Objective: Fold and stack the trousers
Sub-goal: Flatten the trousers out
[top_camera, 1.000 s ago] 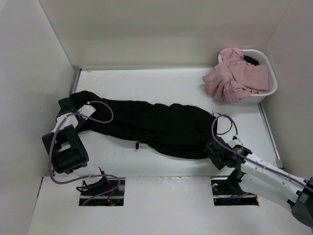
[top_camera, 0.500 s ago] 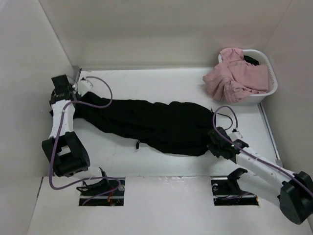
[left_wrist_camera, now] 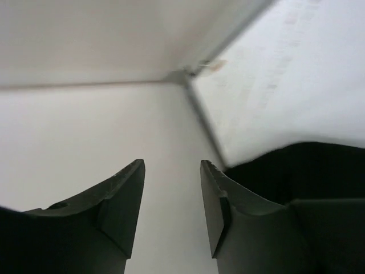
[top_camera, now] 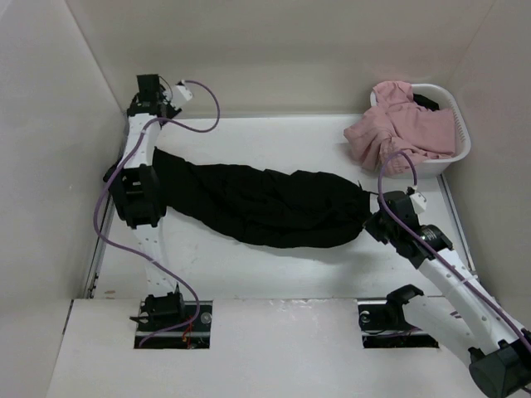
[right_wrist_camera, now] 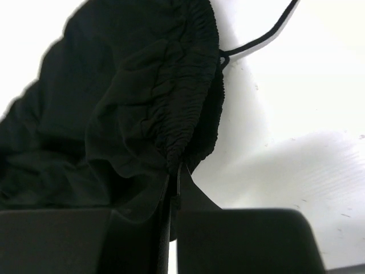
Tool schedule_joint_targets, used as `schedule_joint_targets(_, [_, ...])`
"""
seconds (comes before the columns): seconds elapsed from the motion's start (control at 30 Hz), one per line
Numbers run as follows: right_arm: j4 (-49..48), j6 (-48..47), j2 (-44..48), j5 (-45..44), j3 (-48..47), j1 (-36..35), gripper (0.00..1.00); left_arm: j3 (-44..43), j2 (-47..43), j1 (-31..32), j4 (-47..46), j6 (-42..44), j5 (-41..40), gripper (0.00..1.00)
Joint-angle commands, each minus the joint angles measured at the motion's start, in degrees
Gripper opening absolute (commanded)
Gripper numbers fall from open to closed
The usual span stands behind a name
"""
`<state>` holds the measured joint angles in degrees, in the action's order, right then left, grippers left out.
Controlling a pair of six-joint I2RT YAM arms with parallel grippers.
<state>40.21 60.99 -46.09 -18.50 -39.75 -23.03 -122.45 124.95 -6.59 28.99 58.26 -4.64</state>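
One end held: right gripper (right_wrist_camera: 173, 174) pinches the trousers' (top_camera: 265, 207) waistband (right_wrist_camera: 185, 85), left gripper (left_wrist_camera: 171, 197) gapes empty beyond their other end; straightening probably needs a regrasp there.

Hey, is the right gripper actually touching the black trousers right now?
Touching. In the right wrist view the right gripper is closed on a fold of the trousers at the gathered waistband.

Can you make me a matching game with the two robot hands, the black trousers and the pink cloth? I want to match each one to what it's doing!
1. left fingers
2. right fingers
3. trousers
4. pink garment

A. draped over the white basket rim
B. open, holding nothing
C. stretched long across the table
D. shut on the trousers' waistband

Pairs: 1-B, 2-D, 3-C, 4-A.
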Motion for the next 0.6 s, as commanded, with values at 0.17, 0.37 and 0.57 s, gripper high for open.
schedule_joint_targets(0.17, [2.86,-10.0,1.26,2.95,-6.83,5.14,0.0,12.66,-10.5,-3.55,8.27,0.02,-1.33,0.58])
schedule_joint_targets(0.37, [1.63,-15.72,-2.69,3.38,-10.7,8.04,0.0,19.53,-12.63,-10.5,13.02,-14.1,6.56,0.58])
schedule_joint_targets(0.57, [3.12,-23.1,-2.52,4.17,-14.83,17.6,0.0,19.8,-6.83,-14.02,13.28,-28.45,9.83,0.57])
